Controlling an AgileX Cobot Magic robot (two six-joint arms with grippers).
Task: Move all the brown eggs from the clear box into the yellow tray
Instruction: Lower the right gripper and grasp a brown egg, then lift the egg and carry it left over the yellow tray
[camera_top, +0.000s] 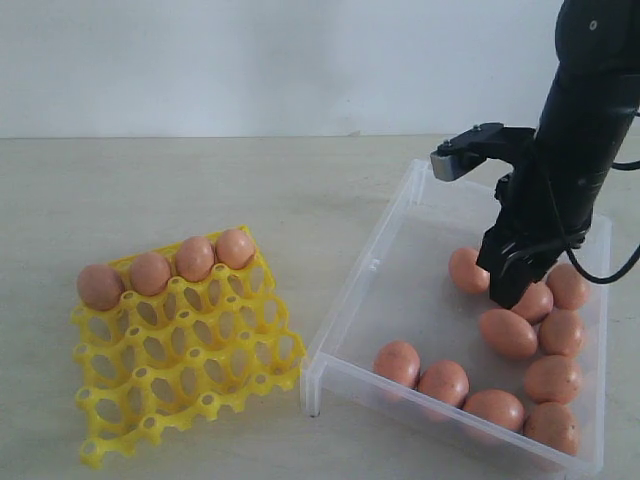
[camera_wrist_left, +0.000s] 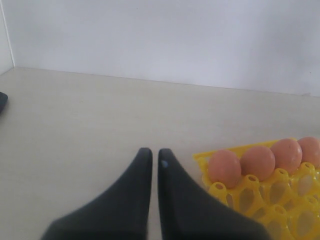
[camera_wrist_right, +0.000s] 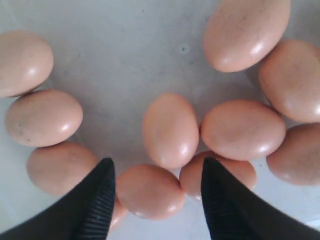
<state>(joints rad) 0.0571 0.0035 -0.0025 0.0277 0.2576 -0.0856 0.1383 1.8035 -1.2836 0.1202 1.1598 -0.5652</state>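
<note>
Claw on right (camera_top: 508, 292): hangs spread wide, grips nothing, low over orange-brown oval eggs (camera_top: 508, 333) in shallow clear plastic box (camera_top: 345, 295) toward worktop's (camera_top: 200, 190) right side. Claw on left (camera_wrist_left: 155, 156): pinched together, empty, beside bright yellow plastic lattice tray (camera_top: 190, 360) bearing four more eggs.

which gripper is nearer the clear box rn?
Right. The right gripper is above the clear box, over the brown eggs; the left gripper is off by the yellow tray.
</note>
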